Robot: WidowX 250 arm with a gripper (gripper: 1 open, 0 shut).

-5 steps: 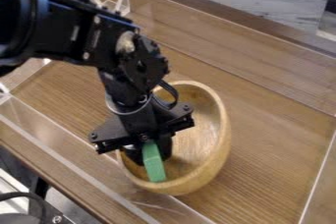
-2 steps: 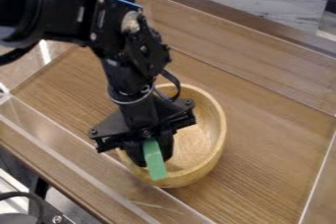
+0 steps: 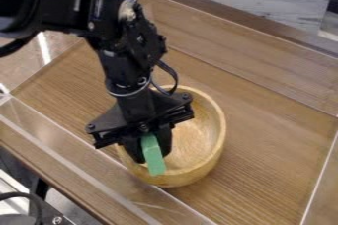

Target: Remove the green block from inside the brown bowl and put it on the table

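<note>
Only one view, the camera looking down from the front. I have the gripper (image 3: 145,145) low in the middle of the frame, pointing straight down over the brown bowl (image 3: 205,140), jaws closed on the green block (image 3: 153,157). The block hangs from the jaws nearly upright, tilted a bit, its lower end near the bowl's near wall at the bottom of the frame; I can't tell if that end touches the wood or clears it. So the block is gripped but not out: it sits within the bowl's rim line, toward the lower left part of the bowl. My read: grasp step done, I'm in the lift-out step, roughly mid-task. Next move calls for raising the block until its bottom end clears the thick rim, then carrying it sideways to bare table (image 3: 264,81) and lowering before I open the jaws. Risk as I judge it: dragging the block's end against the wall and tipping or sliding the bowl. Bowl contents: only the block's lower part and the fingertips, nothing else visible inside. The bowl stands on the tabletop at lower centre, a clear acrylic wall (image 3: 59,165) just beside it along the lower left edge.
</note>
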